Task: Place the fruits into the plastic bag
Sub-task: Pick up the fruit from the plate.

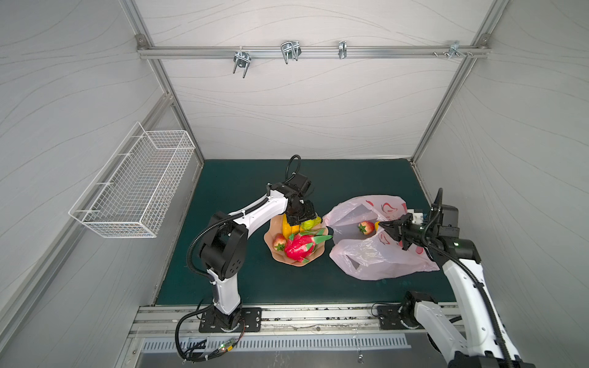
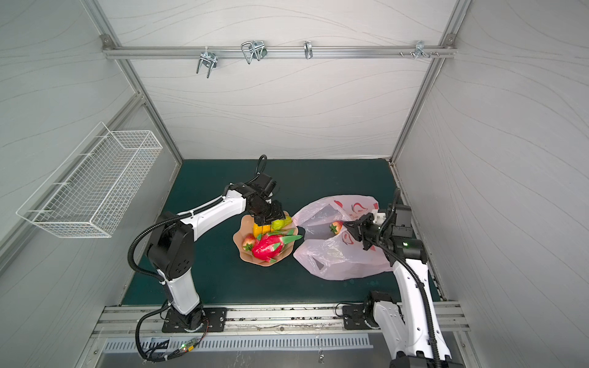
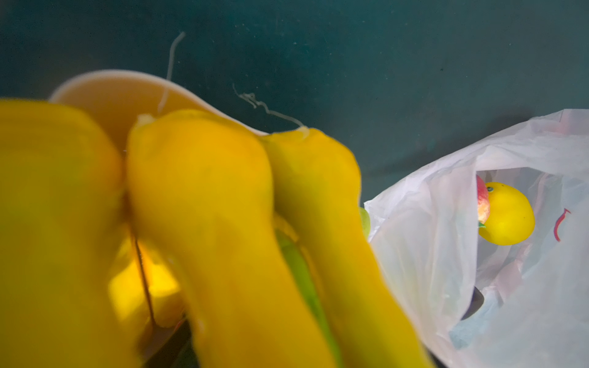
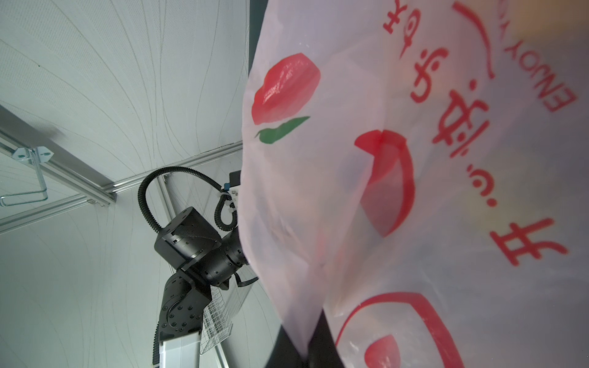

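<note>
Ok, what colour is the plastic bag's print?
Red on the plastic bag, one green leaf; best in right wrist view.

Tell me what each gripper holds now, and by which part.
The right gripper pinches the plastic bag by the edge of its opening. The left gripper is at the bananas; a hold cannot be told.

A robot lab cell: aluminium frame (image 1: 312,52), white panel walls (image 1: 287,111).

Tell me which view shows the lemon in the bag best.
Left wrist: the lemon sits sharp and nearly whole inside the open plastic bag. In a top view only a yellow sliver shows beside the strawberry. Right wrist shows only printed bag film.
</note>
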{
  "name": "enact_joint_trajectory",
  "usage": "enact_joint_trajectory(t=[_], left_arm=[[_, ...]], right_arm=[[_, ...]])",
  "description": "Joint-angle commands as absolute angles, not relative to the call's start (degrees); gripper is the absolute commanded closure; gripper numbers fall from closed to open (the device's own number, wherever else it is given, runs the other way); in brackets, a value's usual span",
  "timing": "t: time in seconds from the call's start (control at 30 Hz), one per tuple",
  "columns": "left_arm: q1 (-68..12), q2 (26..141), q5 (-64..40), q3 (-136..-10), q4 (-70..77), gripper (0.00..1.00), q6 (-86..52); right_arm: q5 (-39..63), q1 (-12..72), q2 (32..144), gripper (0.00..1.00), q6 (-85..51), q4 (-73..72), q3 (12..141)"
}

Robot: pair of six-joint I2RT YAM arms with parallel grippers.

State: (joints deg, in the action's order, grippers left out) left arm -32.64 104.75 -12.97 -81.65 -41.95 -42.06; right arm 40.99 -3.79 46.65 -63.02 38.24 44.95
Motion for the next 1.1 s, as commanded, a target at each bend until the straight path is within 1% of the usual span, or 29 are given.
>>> enact_joint_trajectory(t=[0.0, 0.13, 0.23, 0.33, 0.73, 0.97, 1.07], left_arm=[[-32.5, 105.9, -13.2, -83.6, -41.7, 0.42, -40.7], [-32.5, 105.1, -12.9, -83.4, -42.6, 0.53, -40.3], [-32.5, 103.4, -12.8, -83.1, -42.7, 0.59, -40.3], [-32.5, 101.4, -12.5, -83.0, -43.6, 0.62, -40.1], [-32.5, 89.8, -8.7, -83.0, -50.7, 0.67, -37.5], [-33.2, 83.1, -12.5, -78.8, -48.5, 0.71, -40.1], [-35.6, 82.2, -13.4, -78.2, -45.7, 0.72, -42.4]], right_arm=[[40.9, -4.0, 46.3, 1.0, -63.1, 39.3, 46.3], [40.9, -4.0, 46.3, 1.0, -63.2, 39.2, 46.3], [40.8, -4.0, 46.5, 1.0, -63.1, 38.9, 46.3], [40.9, -4.0, 46.7, 1.0, -63.3, 38.7, 46.3], [41.2, -4.0, 46.9, 1.0, -63.4, 38.6, 46.9], [41.4, -4.0, 46.7, 1.0, -63.4, 38.8, 46.9], [41.4, -4.0, 46.6, 1.0, -63.3, 38.8, 46.8]])
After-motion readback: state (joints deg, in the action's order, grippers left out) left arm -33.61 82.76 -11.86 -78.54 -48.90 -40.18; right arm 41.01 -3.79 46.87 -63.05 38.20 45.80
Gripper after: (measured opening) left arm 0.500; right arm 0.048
